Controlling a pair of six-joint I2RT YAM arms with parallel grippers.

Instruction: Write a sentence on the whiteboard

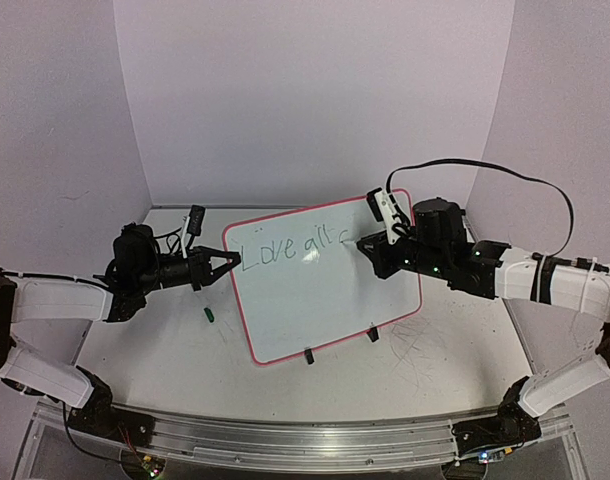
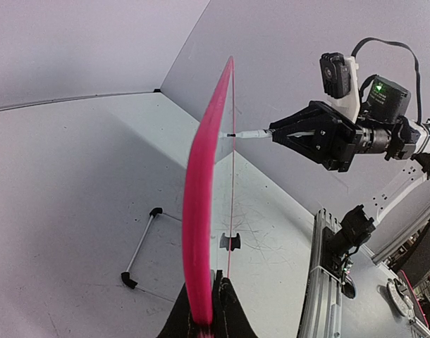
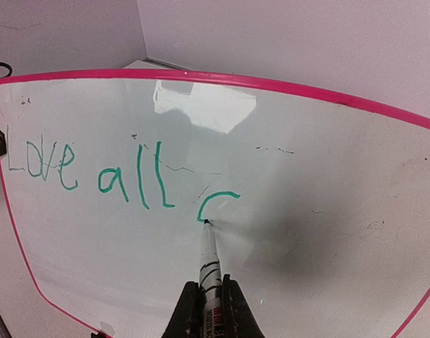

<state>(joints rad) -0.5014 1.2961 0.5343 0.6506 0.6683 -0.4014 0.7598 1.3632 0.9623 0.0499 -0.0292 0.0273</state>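
Observation:
The whiteboard (image 1: 320, 290), glossy white with a red-pink rim, stands tilted up on its lower edge in mid-table. My left gripper (image 1: 228, 263) is shut on its left rim; in the left wrist view the rim (image 2: 201, 211) runs edge-on out of my left gripper (image 2: 209, 310). My right gripper (image 1: 377, 250) is shut on a white marker (image 3: 211, 271) whose tip touches the board. The sentence (image 3: 123, 176) reads "Love all" in green, followed by a curved stroke (image 3: 216, 201) that ends at the marker tip. The marker (image 2: 250, 134) and my right gripper (image 2: 299, 130) also show in the left wrist view.
A small green marker cap (image 1: 210, 314) lies on the table left of the board. Two black clips (image 1: 308, 355) sit on the board's lower edge. Grey scribbles (image 1: 420, 345) mark the tabletop at the right. A thin metal bar with black ends (image 2: 141, 246) lies behind the board.

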